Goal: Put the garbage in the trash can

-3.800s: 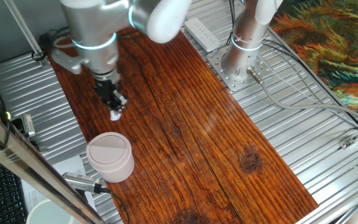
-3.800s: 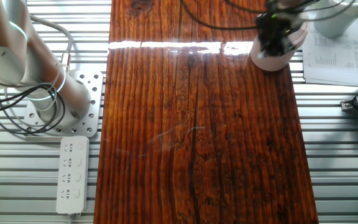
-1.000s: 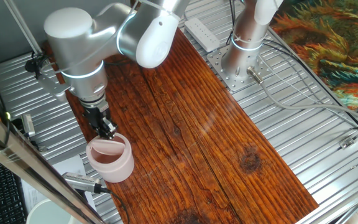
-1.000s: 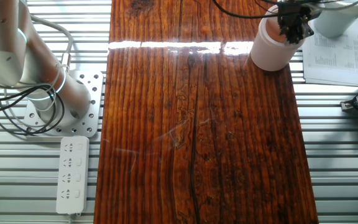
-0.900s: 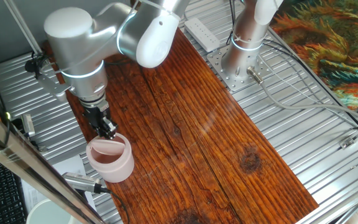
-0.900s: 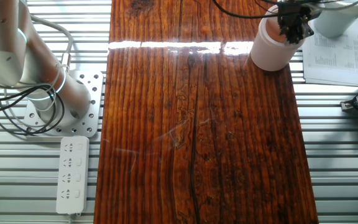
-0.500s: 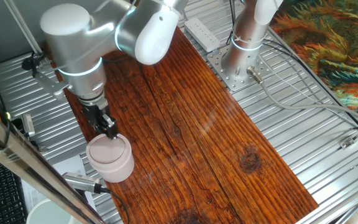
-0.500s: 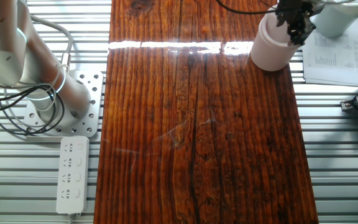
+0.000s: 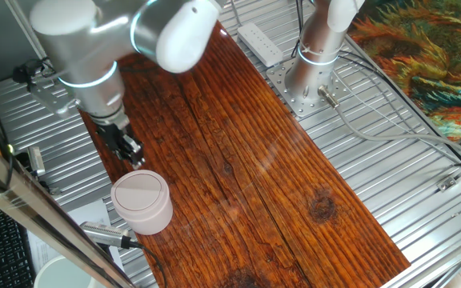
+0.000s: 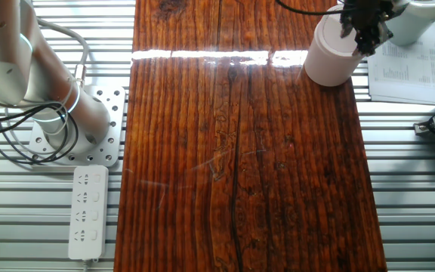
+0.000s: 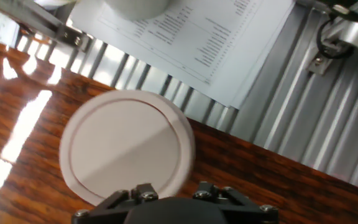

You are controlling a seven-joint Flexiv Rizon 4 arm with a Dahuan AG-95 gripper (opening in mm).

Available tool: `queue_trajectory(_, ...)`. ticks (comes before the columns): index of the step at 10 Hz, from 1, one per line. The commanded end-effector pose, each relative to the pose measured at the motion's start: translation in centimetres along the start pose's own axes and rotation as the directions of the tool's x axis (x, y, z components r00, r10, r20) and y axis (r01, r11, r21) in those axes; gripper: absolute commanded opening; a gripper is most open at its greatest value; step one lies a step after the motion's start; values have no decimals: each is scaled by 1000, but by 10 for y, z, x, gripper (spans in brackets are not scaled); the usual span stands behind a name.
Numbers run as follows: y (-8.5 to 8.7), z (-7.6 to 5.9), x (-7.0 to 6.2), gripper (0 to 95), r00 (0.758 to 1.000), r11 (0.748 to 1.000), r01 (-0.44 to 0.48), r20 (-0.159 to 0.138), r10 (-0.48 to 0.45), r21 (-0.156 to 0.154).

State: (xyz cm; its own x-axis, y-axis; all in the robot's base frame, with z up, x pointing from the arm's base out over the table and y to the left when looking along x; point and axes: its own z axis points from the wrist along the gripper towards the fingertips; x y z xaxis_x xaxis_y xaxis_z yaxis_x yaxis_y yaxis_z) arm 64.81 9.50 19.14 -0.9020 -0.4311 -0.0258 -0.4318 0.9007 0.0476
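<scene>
The biggest thing here is the long brown wooden table (image 9: 254,160). My big grey arm (image 9: 86,48) reaches over one end of it.

Next is the trash can (image 9: 141,202). It stands near the end of the table, close to the edge. It is a small round bin, pale pink, with a round lid. The lid has a paler ring around a flat middle. In the hand view the lid (image 11: 126,146) lies flat and shut. I think the bin is light plastic and could tip or slide if I bump it. I think the lid swings when pushed, so a soft press on one side should do.

Past the table edge lies a sheet of printed paper (image 11: 216,37).

My gripper (image 9: 129,150) hangs in the air just beside the bin and above it, not touching. The fingers are dark and small here, so I cannot tell how wide they are. I see nothing white in them.

The smallest thing is the garbage. I cannot see any on the table or on the lid. It may be inside the bin already, but I cannot see in. Bits like that would be very light and soft, so I would pinch one gently across its middle.
</scene>
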Motion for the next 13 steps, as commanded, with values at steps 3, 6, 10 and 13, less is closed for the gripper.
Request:
queue_trajectory(3, -37, -3, 33, 0, 1000, 1000, 24, -18, -24, 6)
queue_trajectory(6, -66, -5, 72, 0, 992, 992, -124, -16, 124, 13)
queue_trajectory(10, -107, -3, 109, 0, 981, 981, -193, -23, 194, 35)
queue_trajectory(13, -119, -2, 122, 0, 968, 967, -244, -50, 248, 73)
